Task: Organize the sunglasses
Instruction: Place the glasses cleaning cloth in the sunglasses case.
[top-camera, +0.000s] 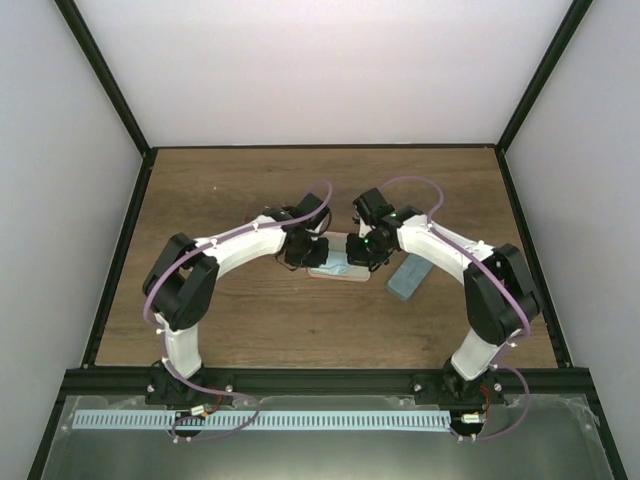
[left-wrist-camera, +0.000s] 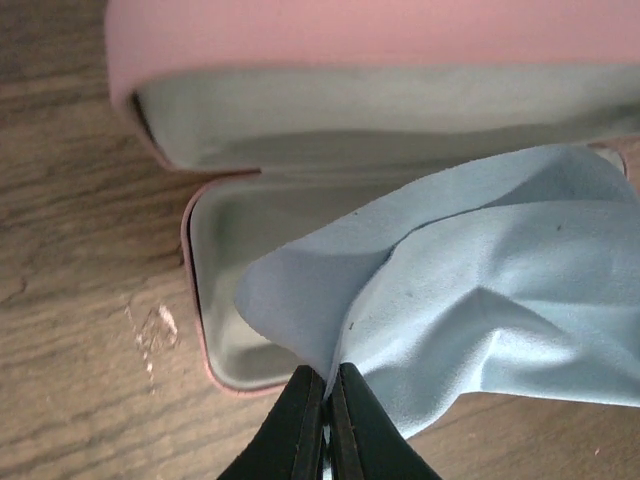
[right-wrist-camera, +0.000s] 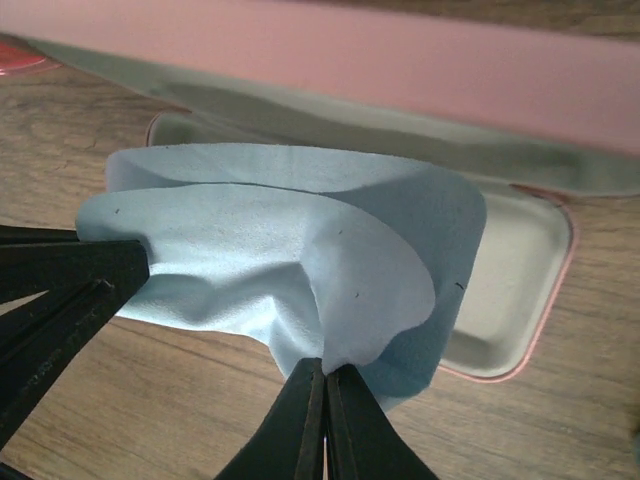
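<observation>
blue cloth (left-wrist-camera: 480, 290) over open pink case (left-wrist-camera: 222, 300), left claw (left-wrist-camera: 327, 400) and right claw (right-wrist-camera: 325, 400) each pinching its edge, wooden bench (left-wrist-camera: 70, 250)

Blue cloth (left-wrist-camera: 490, 290) in the left claw (left-wrist-camera: 326, 383) seemingly blocks the open pink case (left-wrist-camera: 350, 40).

**Soft, even lighting from above in all three views.**
Overhead view: bright white walls (top-camera: 320, 70), and faint diffuse shadows beneath the arms (top-camera: 240, 240) on the wooden table (top-camera: 250, 330). Wrist views: blue cloth (left-wrist-camera: 500, 270) sharp, its folds gently shaded; pink case lid (right-wrist-camera: 400, 60) at the far edge slightly blurred, its underside in shadow.
</observation>
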